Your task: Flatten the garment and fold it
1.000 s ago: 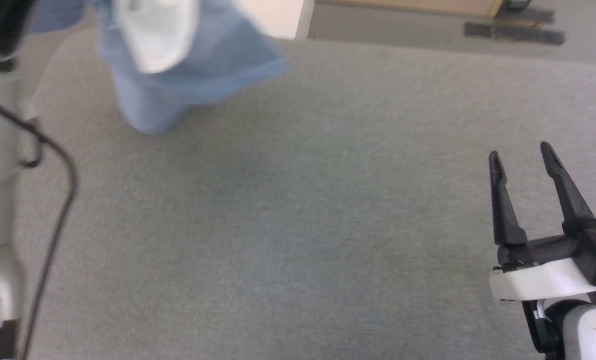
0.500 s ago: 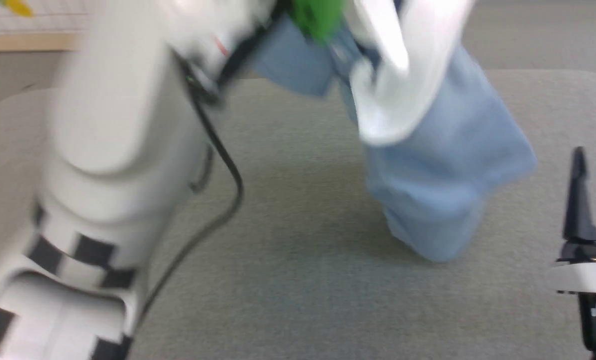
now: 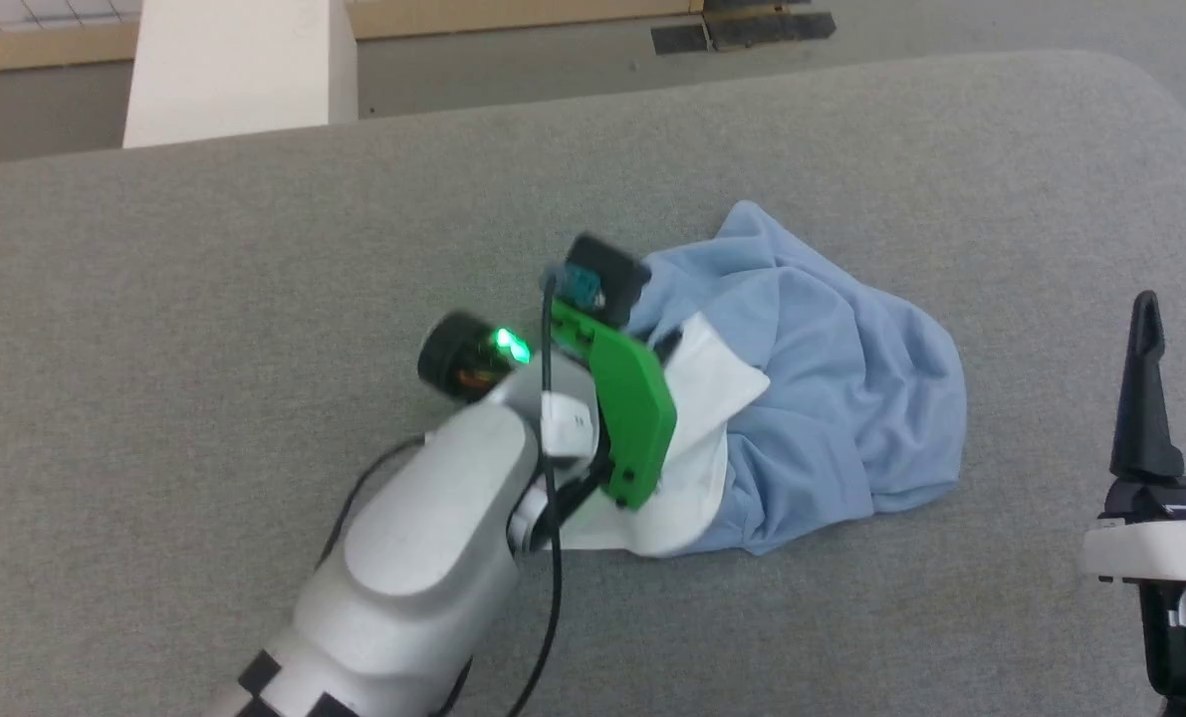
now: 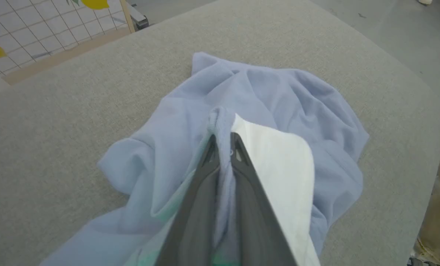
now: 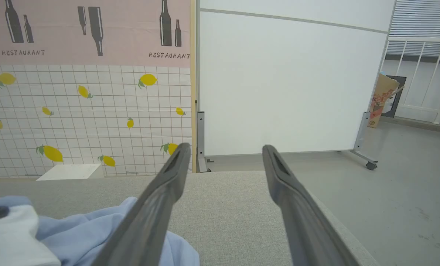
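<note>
Where: the garment lay crumpled on the bench, right of its middle, slightly longer from far edge to near edge.
Left arm: my left tool was pinched narrow on a blue fold beside the white cloth.
Right arm: my right tool stood wide and empty; the garment lay just to its left.
Change: half a second earlier it hung from my left tool.

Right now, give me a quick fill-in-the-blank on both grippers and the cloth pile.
The left gripper is ____ on the garment.
The right gripper is ____, with nothing between its fingers.
A plain ____ cloth lies on the garment beside the left gripper's fingers.
Missing words: shut; open; white.
</note>
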`<state>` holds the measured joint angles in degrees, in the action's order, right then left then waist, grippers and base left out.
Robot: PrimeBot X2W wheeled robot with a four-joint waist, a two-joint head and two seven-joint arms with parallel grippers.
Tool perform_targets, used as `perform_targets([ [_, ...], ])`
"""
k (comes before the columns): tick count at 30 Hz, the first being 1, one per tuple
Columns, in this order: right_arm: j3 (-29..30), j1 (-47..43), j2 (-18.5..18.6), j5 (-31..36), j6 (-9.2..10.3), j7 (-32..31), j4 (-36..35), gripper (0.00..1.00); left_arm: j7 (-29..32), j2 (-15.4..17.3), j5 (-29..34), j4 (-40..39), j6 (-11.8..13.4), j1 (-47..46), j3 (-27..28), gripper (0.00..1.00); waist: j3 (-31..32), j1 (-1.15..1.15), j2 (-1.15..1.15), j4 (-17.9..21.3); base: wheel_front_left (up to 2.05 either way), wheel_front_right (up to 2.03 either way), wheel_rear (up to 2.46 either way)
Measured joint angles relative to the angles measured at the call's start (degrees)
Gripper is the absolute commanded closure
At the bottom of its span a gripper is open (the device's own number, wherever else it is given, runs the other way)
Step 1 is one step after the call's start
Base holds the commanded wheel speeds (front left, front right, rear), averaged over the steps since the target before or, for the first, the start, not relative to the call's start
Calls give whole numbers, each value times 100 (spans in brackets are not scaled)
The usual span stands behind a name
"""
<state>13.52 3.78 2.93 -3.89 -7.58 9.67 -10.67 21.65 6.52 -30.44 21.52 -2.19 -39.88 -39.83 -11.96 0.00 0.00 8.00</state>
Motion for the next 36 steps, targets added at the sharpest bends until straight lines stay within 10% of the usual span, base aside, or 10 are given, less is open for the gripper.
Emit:
perform_targets([
  [3,-48,48,0,-15,0,20,52,0,-154,-80,-41,350,78,201,-32,100,-121,0,0,16,0,0,0],
  [4,-57,70,-2,-15,0,22,70,0,-292,-103,-42,408,99,231,-13,62,-143,0,0,4,0,0,0],
  [5,-51,85,0,-15,0,26,81,0,-453,-134,-63,421,124,233,46,0,-153,0,0,-17,0,0,0],
  [13,-33,46,-1,23,0,-16,136,0,-1889,219,-269,-816,598,450,1042,0,129,0,0,-222,0,0,0],
  [23,-105,-264,-1,-22,0,-111,216,0,-3421,1141,53,-2809,1583,2941,2017,0,388,0,0,-370,0,0,0],
  [28,-99,-317,-1,-40,0,-121,292,0,-3608,971,296,-3110,1898,3985,2171,0,381,0,0,-398,0,0,0],
  [36,-209,3,13,-80,0,-647,155,0,-3621,592,549,-3086,1686,4177,2118,0,279,0,0,-612,0,0,0],
])
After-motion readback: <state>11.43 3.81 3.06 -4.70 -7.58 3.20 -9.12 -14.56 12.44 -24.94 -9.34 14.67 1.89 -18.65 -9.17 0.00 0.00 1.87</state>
